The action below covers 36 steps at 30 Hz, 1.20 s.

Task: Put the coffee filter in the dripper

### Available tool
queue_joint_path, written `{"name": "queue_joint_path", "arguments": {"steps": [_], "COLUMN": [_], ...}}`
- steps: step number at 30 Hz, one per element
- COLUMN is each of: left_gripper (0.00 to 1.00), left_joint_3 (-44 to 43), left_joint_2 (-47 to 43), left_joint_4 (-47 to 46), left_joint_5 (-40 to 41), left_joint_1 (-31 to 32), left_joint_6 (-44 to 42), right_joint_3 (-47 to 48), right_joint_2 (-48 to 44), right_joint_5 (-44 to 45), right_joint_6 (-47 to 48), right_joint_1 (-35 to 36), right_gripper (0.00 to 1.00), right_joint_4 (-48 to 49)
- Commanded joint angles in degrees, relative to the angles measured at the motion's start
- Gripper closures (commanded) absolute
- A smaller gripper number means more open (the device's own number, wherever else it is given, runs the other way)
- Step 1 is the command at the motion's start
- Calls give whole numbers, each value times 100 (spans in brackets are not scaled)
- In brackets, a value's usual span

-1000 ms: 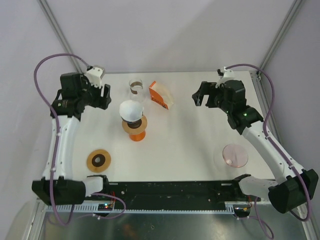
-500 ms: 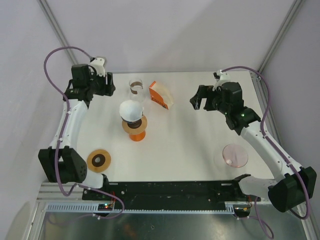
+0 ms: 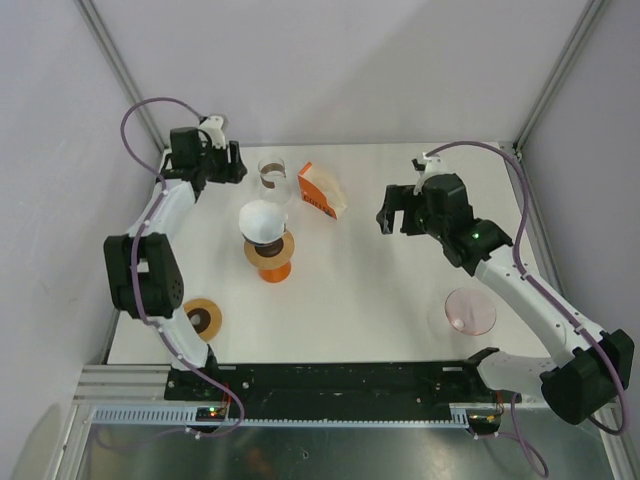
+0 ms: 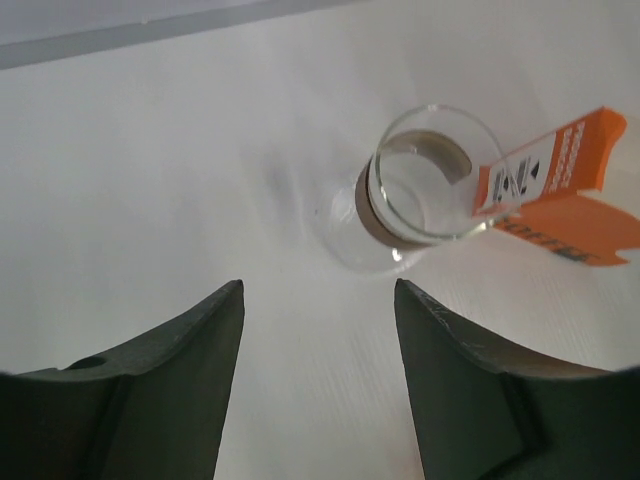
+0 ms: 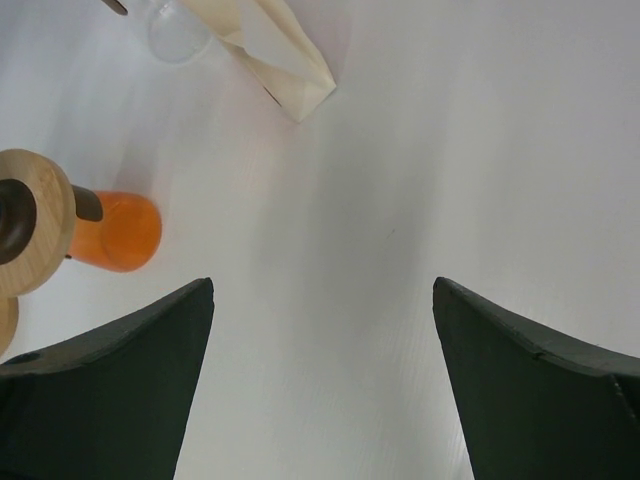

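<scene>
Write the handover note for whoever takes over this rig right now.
Left tool: open, empty, at the back left of the table, pointing at the glass jug.
Right tool: open, empty, over bare table to the right of the filter pack.
Filters: in the orange pack, just right of the jug.
Dripper: white, sitting on the orange stand, nearer the arms than the jug.
Done: no filter gripped yet.
Left: pull one filter from the pack and seat it in the dripper.
</scene>
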<state>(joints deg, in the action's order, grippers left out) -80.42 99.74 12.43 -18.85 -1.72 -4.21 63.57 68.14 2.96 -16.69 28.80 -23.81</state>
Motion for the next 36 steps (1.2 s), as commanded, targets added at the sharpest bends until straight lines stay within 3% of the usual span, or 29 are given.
{"name": "queue_joint_path", "arguments": {"steps": [1,21,27,31,36], "left_gripper": [34,35,36,46,74], "left_joint_3": [-735,-1912,-1897,-1920,-1864], "left_joint_2": [514,1977,2226,2213,2090], "left_joint_4": [-525,-507,-308,-252,-179], "left_joint_5": [-303,-573,-180,267,390], "left_joint_1": [51,405,577,582,587], "left_joint_6": [320,458,204,151,136], "right_joint_3": [-3,-3,0,-13,-88], "right_joint_2": [-152,-24,47,84,67], "right_joint_5": [514,1078,1146,1140,1072], "right_joint_6": [-29,136,212,241,253], "right_joint_1": [173,403,403,403,399], "right_gripper": [5,4,4,4,4], "right_joint_4": [-292,-832,-910,-957,-853]}}
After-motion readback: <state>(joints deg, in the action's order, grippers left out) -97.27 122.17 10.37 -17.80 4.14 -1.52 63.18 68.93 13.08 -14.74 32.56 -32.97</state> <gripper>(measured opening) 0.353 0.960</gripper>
